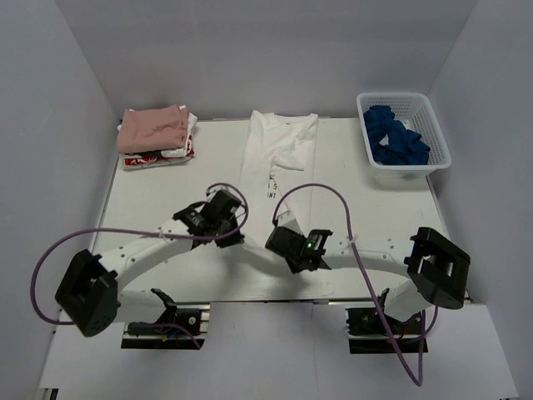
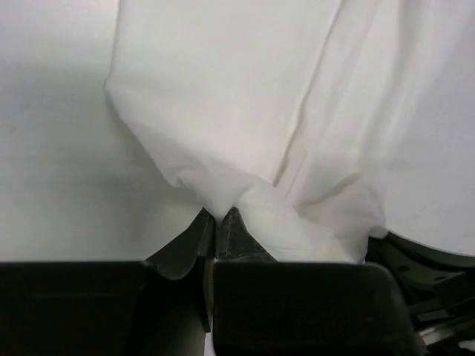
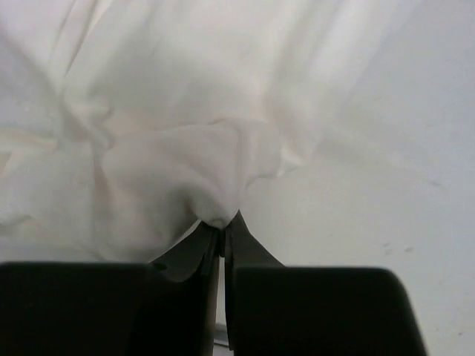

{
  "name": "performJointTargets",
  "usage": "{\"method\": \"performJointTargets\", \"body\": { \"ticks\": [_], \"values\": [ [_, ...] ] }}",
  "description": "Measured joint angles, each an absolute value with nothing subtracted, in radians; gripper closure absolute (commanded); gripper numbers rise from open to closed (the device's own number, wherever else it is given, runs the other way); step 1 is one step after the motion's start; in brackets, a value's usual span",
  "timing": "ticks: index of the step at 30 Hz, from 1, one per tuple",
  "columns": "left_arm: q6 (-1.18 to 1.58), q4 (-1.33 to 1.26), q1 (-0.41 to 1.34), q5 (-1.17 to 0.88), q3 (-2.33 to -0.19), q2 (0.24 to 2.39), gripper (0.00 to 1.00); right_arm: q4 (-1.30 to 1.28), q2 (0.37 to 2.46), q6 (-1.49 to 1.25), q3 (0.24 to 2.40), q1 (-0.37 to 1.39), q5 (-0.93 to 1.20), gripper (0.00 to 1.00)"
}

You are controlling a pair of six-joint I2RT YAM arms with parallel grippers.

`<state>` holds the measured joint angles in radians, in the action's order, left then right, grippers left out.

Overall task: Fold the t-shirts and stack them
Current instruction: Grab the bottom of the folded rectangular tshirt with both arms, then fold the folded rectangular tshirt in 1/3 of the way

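Note:
The large white t-shirt (image 1: 279, 146) lies in a long narrow strip down the middle of the table, dark lettering about halfway along it. My left gripper (image 1: 236, 218) is shut on the shirt's near left hem (image 2: 223, 196). My right gripper (image 1: 279, 227) is shut on the near right hem (image 3: 215, 208). Both hold bunched cloth at the fingertips. The dusty-pink t-shirt (image 1: 153, 128) lies folded on top of the white-and-red printed t-shirt (image 1: 158, 157) at the back left.
A white basket (image 1: 405, 140) with blue cloth inside stands at the back right. White walls close in the table on three sides. Purple cables loop over both arms.

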<state>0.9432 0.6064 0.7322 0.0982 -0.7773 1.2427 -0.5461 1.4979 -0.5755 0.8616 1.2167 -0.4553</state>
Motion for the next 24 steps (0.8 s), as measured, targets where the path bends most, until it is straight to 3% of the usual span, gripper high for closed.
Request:
{"method": "performJointTargets", "body": {
  "ticks": [13,24],
  "values": [
    [0.835,0.643,0.573,0.229,-1.35,1.705,1.0,-0.433,1.568,-0.463,1.141,0.843,-0.495,1.0],
    [0.699,0.571,0.496,0.179,-1.623,1.944,1.0,-0.381,1.775,-0.396,1.308,0.652,-0.413,1.0]
  ]
}}
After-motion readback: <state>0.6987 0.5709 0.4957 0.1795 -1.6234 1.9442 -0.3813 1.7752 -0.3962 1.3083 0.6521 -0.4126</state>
